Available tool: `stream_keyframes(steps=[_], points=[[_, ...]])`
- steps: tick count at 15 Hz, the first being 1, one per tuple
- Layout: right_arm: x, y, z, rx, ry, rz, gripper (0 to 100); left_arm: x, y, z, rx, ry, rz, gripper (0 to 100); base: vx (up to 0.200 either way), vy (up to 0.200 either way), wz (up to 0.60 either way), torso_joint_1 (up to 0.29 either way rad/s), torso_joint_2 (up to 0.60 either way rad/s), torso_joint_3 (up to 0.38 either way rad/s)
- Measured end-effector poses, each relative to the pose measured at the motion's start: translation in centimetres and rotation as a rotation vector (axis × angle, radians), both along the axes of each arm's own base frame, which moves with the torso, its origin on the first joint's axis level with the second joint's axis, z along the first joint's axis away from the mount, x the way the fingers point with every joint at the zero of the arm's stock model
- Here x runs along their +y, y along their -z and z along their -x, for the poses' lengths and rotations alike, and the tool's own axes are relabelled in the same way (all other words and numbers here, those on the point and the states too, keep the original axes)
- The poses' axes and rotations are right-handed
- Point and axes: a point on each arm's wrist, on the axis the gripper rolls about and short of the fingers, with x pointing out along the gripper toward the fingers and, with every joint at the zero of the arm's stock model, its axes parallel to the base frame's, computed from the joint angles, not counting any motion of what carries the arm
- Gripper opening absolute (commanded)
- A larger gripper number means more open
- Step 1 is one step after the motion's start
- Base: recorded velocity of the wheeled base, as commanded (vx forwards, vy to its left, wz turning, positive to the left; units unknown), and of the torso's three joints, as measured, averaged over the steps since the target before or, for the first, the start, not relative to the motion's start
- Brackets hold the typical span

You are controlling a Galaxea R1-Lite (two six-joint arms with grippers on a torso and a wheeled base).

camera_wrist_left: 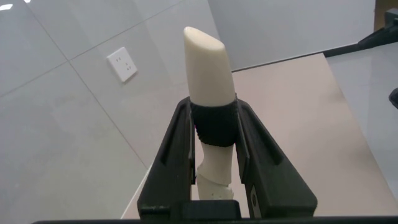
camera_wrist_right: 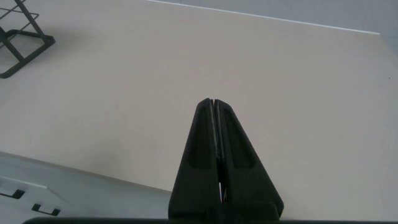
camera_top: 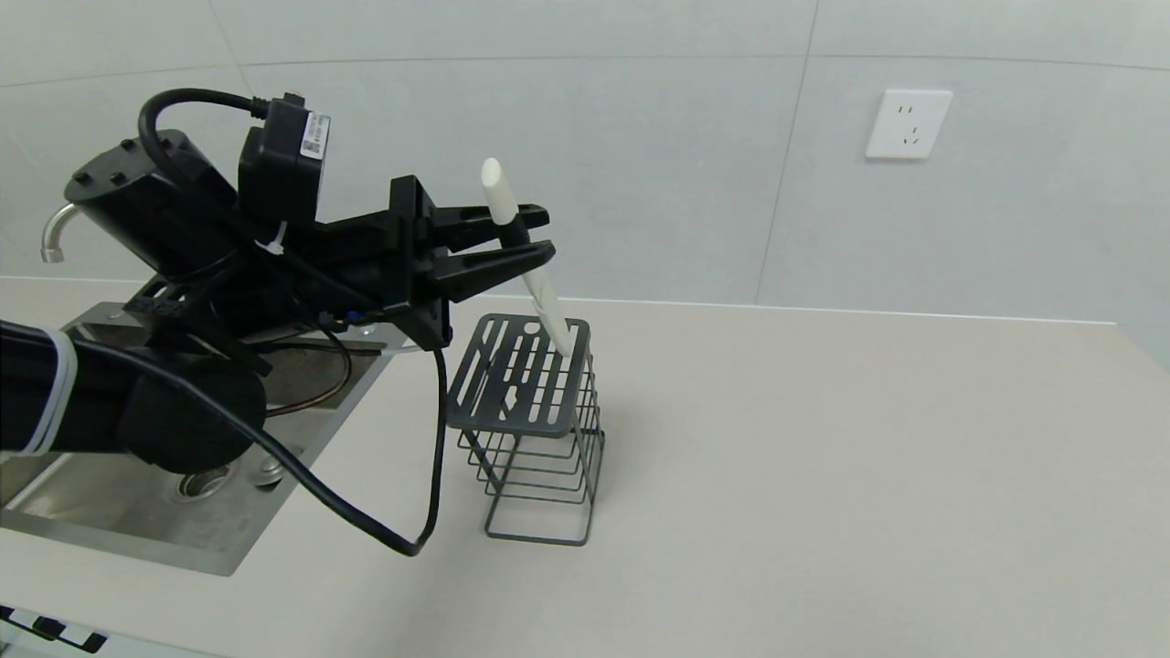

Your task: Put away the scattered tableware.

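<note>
Centre-left in the head view, the left gripper (camera_top: 541, 235) clamps a tilted white-handled utensil (camera_top: 496, 192), its tip at the wire cutlery rack's (camera_top: 535, 439) slotted top. Misaligned, it could jam and topple the light rack. The right gripper (camera_wrist_right: 213, 104) is closed, empty.

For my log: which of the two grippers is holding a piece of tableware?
The left gripper: it is shut on the white-handled utensil, whose lower end reaches the wire rack. The right gripper is shut on nothing, above the counter.
</note>
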Motion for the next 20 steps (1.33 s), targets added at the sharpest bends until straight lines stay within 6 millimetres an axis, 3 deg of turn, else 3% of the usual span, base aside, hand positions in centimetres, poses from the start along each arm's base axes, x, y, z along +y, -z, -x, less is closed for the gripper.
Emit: stream_keyframes(steps=[20], points=[[0.0, 0.0, 0.0, 0.000, 0.000, 0.000, 0, -0.7, 2.8, -1.5, 0.060, -0.017, -0.019, 0, 0.000, 0.000, 0.00, 0.000, 0.00, 0.000]])
